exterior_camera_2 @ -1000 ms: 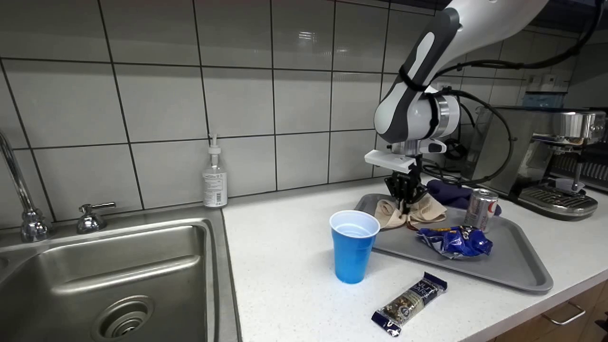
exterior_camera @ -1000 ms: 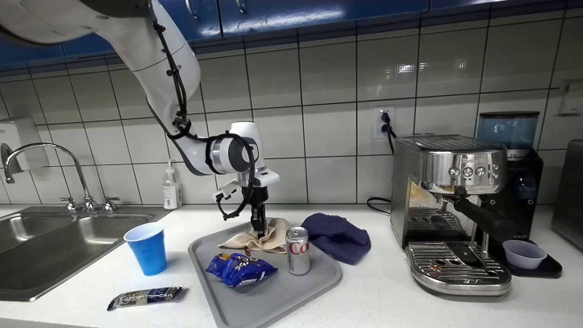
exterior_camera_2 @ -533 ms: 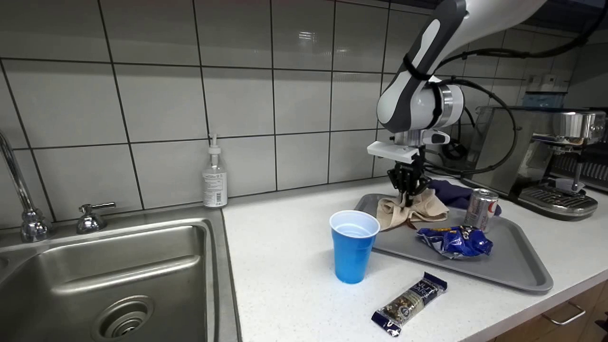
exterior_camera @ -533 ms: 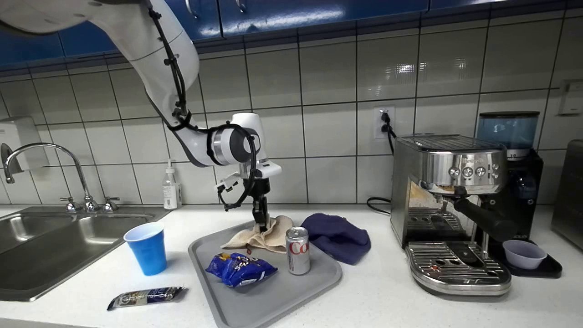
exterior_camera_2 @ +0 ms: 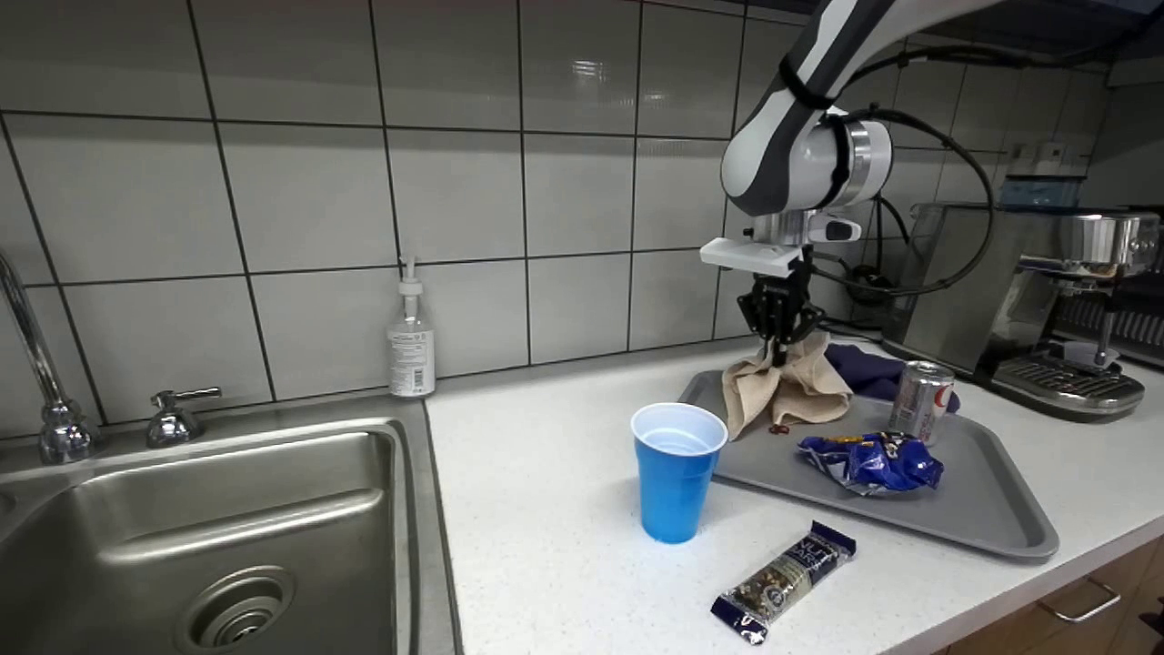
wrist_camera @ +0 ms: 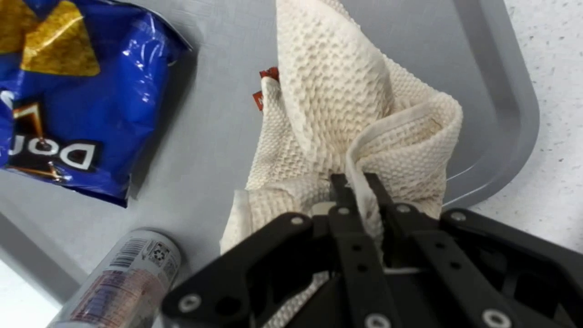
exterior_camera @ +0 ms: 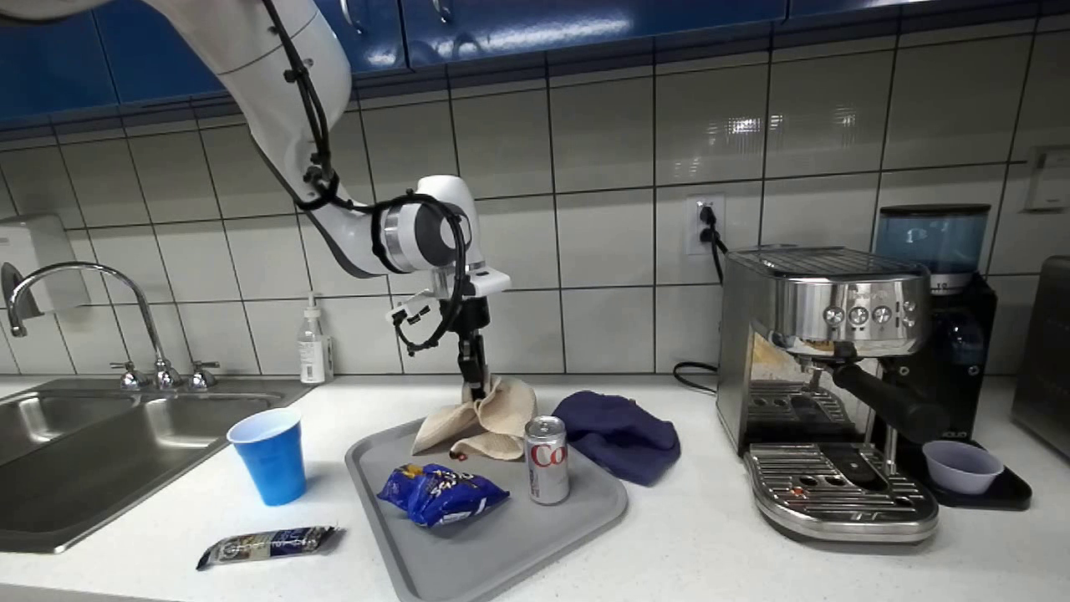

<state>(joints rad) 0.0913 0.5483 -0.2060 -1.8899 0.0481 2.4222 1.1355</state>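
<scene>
My gripper (exterior_camera: 477,391) is shut on a beige waffle-weave cloth (exterior_camera: 501,418), which hangs bunched from the fingertips. In the wrist view, a fold of the cloth (wrist_camera: 328,100) runs up between the fingers (wrist_camera: 357,182). The lower folds of the cloth (exterior_camera_2: 809,387) hang down over the far end of a grey tray (exterior_camera_2: 964,509); a small red tag shows at its lower edge. A blue chip bag (exterior_camera: 447,495) and a silver soda can (exterior_camera: 547,464) stand on the tray near the cloth. They also show in the wrist view, the bag (wrist_camera: 86,105) and the can (wrist_camera: 123,282).
A dark purple cloth (exterior_camera: 619,435) lies beside the tray. A blue cup (exterior_camera_2: 675,478) and a wrapped nut bar (exterior_camera_2: 784,582) are on the counter. A sink (exterior_camera_2: 227,546), a soap bottle (exterior_camera_2: 412,346) and a coffee machine (exterior_camera: 827,393) flank the area. A tiled wall rises behind.
The gripper has risen and carried the held cloth up. The cloth's middle has lifted from the tray and its folds hang more steeply. The other objects have not moved.
</scene>
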